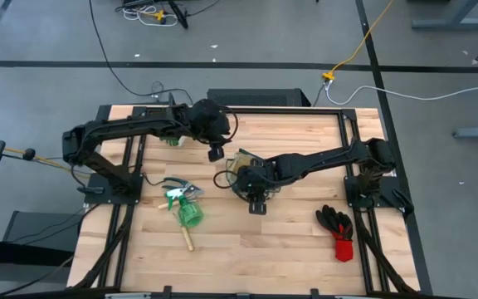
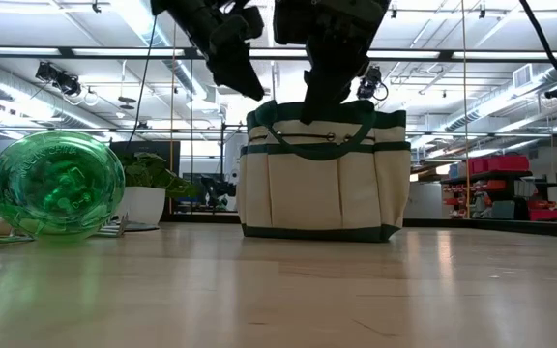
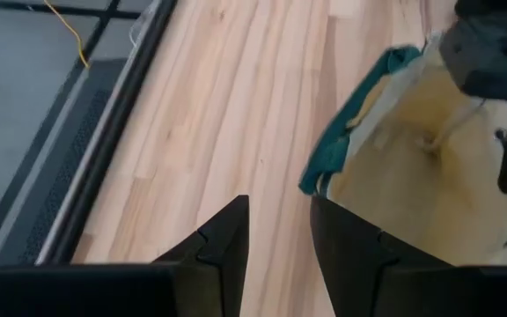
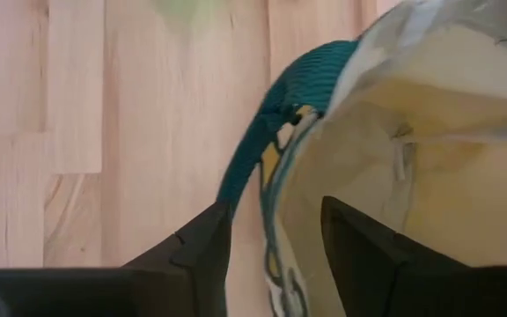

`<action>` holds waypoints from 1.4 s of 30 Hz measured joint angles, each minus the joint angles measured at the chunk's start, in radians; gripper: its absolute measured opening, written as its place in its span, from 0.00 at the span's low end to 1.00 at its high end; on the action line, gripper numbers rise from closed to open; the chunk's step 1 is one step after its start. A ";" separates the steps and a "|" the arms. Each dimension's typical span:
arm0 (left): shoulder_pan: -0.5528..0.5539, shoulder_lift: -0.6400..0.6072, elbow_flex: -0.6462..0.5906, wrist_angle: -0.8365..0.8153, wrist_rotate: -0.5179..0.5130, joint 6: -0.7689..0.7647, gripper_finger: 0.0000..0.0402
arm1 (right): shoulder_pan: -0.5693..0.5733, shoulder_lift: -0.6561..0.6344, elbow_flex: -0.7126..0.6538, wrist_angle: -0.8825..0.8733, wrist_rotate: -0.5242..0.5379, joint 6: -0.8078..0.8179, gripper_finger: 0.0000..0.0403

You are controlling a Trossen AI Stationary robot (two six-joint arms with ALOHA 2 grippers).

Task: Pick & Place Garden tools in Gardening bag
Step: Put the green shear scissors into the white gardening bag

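Note:
The cream gardening bag (image 1: 241,166) with green trim stands upright on its base mid-table, and it also shows in the low view (image 2: 322,184). My right gripper (image 4: 271,211) is open above the bag's mouth, with one finger outside and one inside the rim (image 4: 275,189). My left gripper (image 3: 275,207) is open and empty above the table, just left of the bag. The pruning shears (image 1: 178,190), the round green item (image 1: 191,213) and the wooden-handled rake (image 1: 187,239) lie at the near left. The black-and-red gloves (image 1: 337,229) lie at the near right. My right gripper comes down from above with its fingers (image 4: 202,242) on either side of the bag's rim and green loop handle (image 4: 262,141). I cannot tell whether they touch the fabric. The bag stands on the table.
A small potted plant (image 1: 171,138) stands at the far left, beneath the left arm, and shows in the low view (image 2: 153,188). Black frame rails (image 1: 131,199) run along both table sides. Bare wood lies in front of the bag.

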 joint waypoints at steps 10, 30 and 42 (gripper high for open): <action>0.000 -0.081 0.001 -0.084 -0.028 0.011 0.33 | -0.019 -0.029 0.000 0.000 0.000 -0.026 0.44; -0.022 -0.220 0.000 -0.448 0.021 -0.037 0.33 | -0.020 -0.129 0.000 -0.042 0.051 -0.032 0.44; -0.049 -0.256 0.000 -0.609 0.069 -0.134 0.33 | -0.019 -0.138 0.001 -0.040 0.050 -0.013 0.44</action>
